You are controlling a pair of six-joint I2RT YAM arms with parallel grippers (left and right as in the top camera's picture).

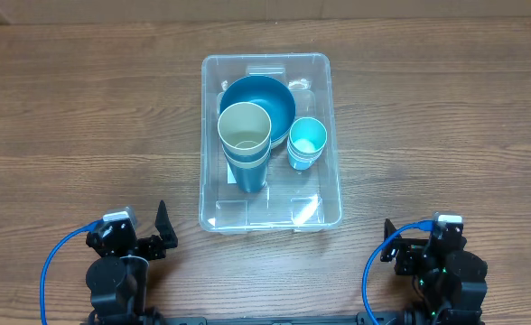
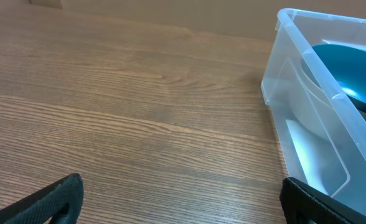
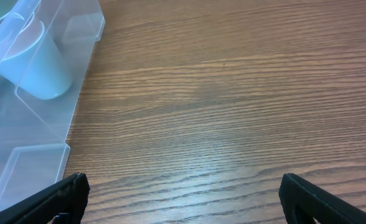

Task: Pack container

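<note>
The left gripper [image 1: 162, 230] sits at the near left edge of the bench [image 1: 85, 117], its fingers [image 2: 46, 202] spread wide and holding nothing. From it the container [image 1: 208, 135] lies ahead and to the right; in the left wrist view its clear wall [image 2: 307, 93] fills the right side.

The container stands mid-bench between the two arms. Its long axis runs away from the robot and a short end faces the arms. Inside, from the left:
- A stack of cups [image 1: 245, 135] with a cream one uppermost.
- A blue bowl [image 1: 270, 95] behind it, toward the far end.
- A small light-blue cup [image 1: 307, 140] against the right wall.

The near end of the base looks bare. A pale rectangular patch shows low inside the container in the left wrist view, but no brand or writing can be read anywhere.

The right gripper [image 1: 389, 239] rests at the near right edge, spread just as wide and empty. The container's near corner [image 3: 40, 143] lies ahead and to its left. Neither arm is clearly nearer, so I judge that the side of any further piece would decide which one reaches
</note>
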